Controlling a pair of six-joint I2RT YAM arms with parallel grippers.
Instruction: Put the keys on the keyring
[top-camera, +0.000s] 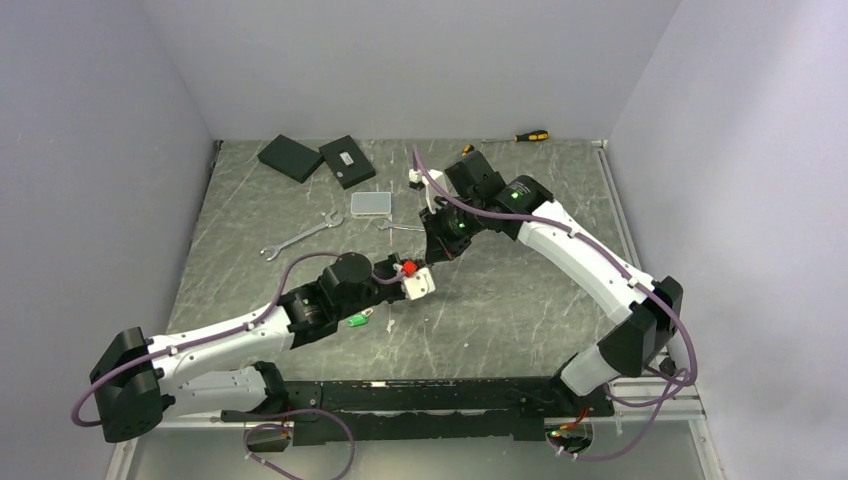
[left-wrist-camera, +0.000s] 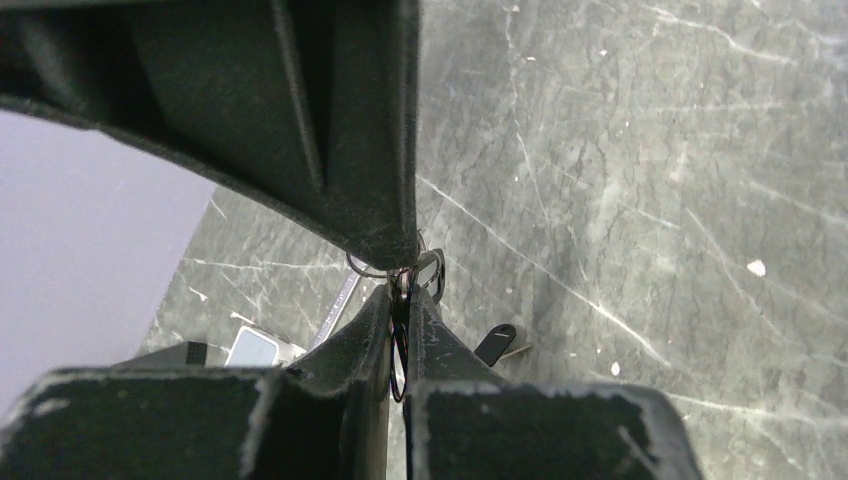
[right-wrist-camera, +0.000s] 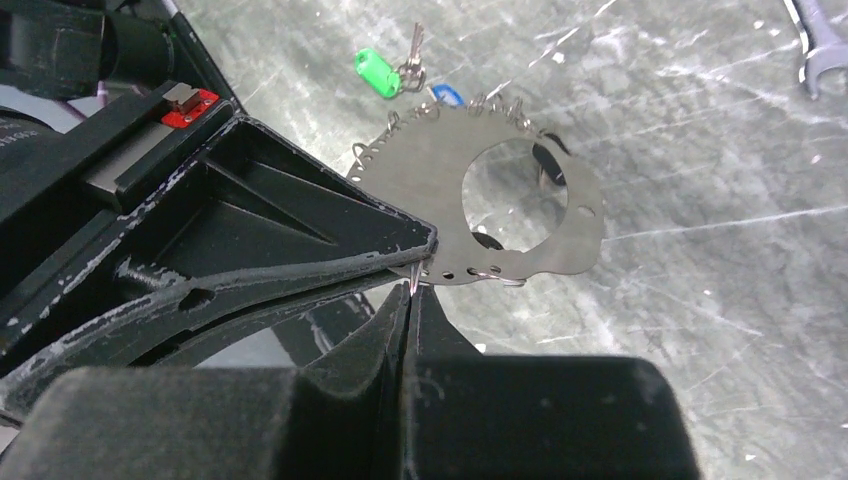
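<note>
At table (top-camera: 520, 310) centre: left claw (left-wrist-camera: 402, 300), right claw (right-wrist-camera: 412, 295) clamped tight on keyring (right-wrist-camera: 440, 170) edge.

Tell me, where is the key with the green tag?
The green-tagged key lies on the table left of centre in the top view, close beside the left arm; the right wrist view shows a blue tag next to it.

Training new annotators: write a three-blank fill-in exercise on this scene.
1. The key lying loose, apart from the keyring, has a ____ tag.
2. The right gripper is ____ on the keyring.
3. The screwdriver has a yellow-and-____ handle.
Missing words: green; shut; black.
</note>
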